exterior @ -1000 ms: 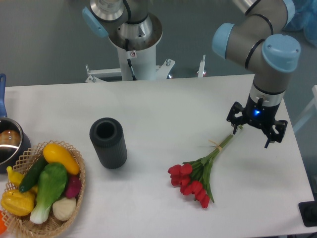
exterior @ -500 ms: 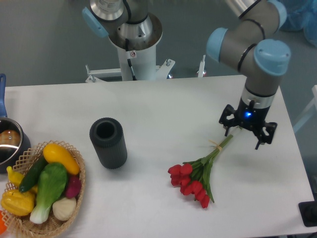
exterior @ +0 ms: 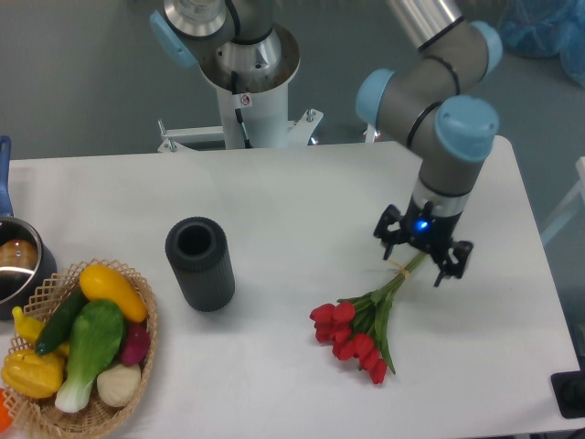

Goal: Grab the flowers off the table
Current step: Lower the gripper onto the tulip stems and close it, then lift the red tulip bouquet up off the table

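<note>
The flowers, a small bunch of red tulips with green leaves, lie flat on the white table, right of the middle. Their long green stems run up and to the right to a pale band. My gripper hangs over the stem end by the band, with its jaws open and one finger on each side of the stems. It holds nothing. The stem tips are hidden under the gripper.
A dark ribbed cylinder vase stands left of the flowers. A wicker basket of vegetables sits at the front left, with a pot behind it. The arm's base stands behind the table's far edge.
My gripper has moved left and a little down, from beside the stem tips to over the banded stem end. The flowers have not moved.
</note>
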{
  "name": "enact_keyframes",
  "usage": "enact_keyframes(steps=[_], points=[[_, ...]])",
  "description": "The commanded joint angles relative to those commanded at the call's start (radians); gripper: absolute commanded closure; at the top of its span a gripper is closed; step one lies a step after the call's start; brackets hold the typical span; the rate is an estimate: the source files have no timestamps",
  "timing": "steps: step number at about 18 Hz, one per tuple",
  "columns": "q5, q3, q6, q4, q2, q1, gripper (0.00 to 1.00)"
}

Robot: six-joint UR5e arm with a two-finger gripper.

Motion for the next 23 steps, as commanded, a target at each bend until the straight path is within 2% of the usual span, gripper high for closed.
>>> enact_keyframes(steps=[5, 9, 14, 15, 17, 18, 19, 21, 22, 23], points=[[0.006, -0.008, -0.008, 0.008, -0.029, -0.034, 0.0], [0.118, -0.003, -0.008, 0.012, -0.055, -0.065, 0.0], [0.118, -0.002, -0.035, 0.031, -0.083, -0.077, 0.01], [0.118, 0.002, -0.051, 0.038, -0.089, -0.087, 0.14], [0.117, 0.008, -0.081, 0.041, -0.088, -0.089, 0.65], [0.117, 0.014, -0.086, 0.041, -0.084, -0.089, 0.81], [0.118, 0.017, -0.088, 0.041, -0.078, -0.089, 0.89], [0.114, 0.017, -0.106, 0.041, -0.071, -0.086, 0.92], [0.112, 0.018, -0.136, 0.041, -0.058, -0.086, 0.99], [0.113, 0.018, -0.169, 0.04, -0.046, -0.086, 1.0]])
